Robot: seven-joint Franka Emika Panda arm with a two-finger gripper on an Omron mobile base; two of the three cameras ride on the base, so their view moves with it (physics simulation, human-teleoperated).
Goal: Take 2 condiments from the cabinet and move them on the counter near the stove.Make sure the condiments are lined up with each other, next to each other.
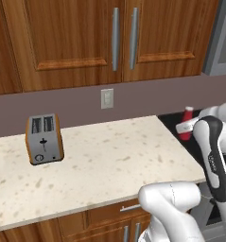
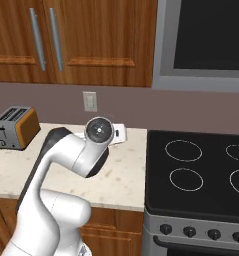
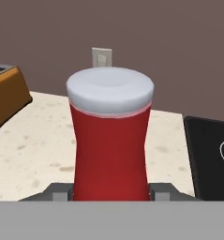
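Red bottle (image 3: 110, 140) upright (pale cap up) between gripper (image 3: 110, 191) fingers, clamped on both sides at its base. Bottle above counter (image 3: 33, 150) near stove (image 3: 209, 150) edge; toaster (image 3: 3, 93) further off.

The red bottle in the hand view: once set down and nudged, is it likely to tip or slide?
The red bottle stands tall with a pinched waist and a broad pale cap, so a high push would probably tip it. Its glossy sides look slippery, so the hand may need a firm grip. It appears rigid, unlikely to deform.
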